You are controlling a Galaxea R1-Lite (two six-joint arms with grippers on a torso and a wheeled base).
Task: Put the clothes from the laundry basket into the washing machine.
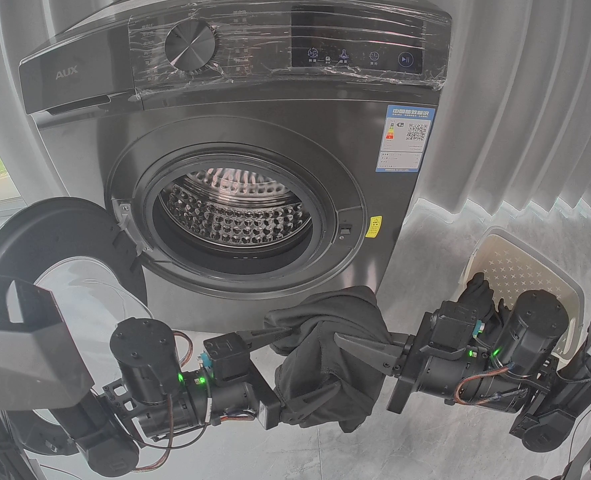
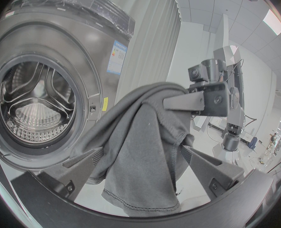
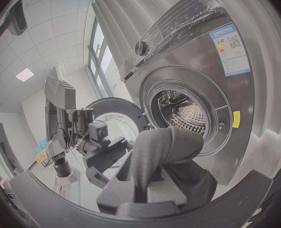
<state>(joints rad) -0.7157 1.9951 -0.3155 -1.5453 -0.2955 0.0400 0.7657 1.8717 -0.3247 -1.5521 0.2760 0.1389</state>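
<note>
A dark grey garment (image 1: 329, 321) hangs in front of the washing machine (image 1: 242, 121), just below its round opening (image 1: 235, 215). The drum behind the opening looks empty. My right gripper (image 1: 349, 348) comes in from the right and is shut on the garment's upper fold (image 3: 166, 146). Opposite it, my left gripper (image 1: 312, 361) is open wide, one finger (image 2: 80, 168) on each side of the hanging cloth (image 2: 137, 127). The white laundry basket (image 1: 542, 275) stands on the floor at the right with more dark clothes (image 1: 479, 295) at its rim.
The machine's door (image 1: 55, 248) is swung fully open to the left, close above my left arm. White curtains (image 1: 529, 101) hang behind and to the right of the machine. Grey floor (image 1: 429, 261) lies between machine and basket.
</note>
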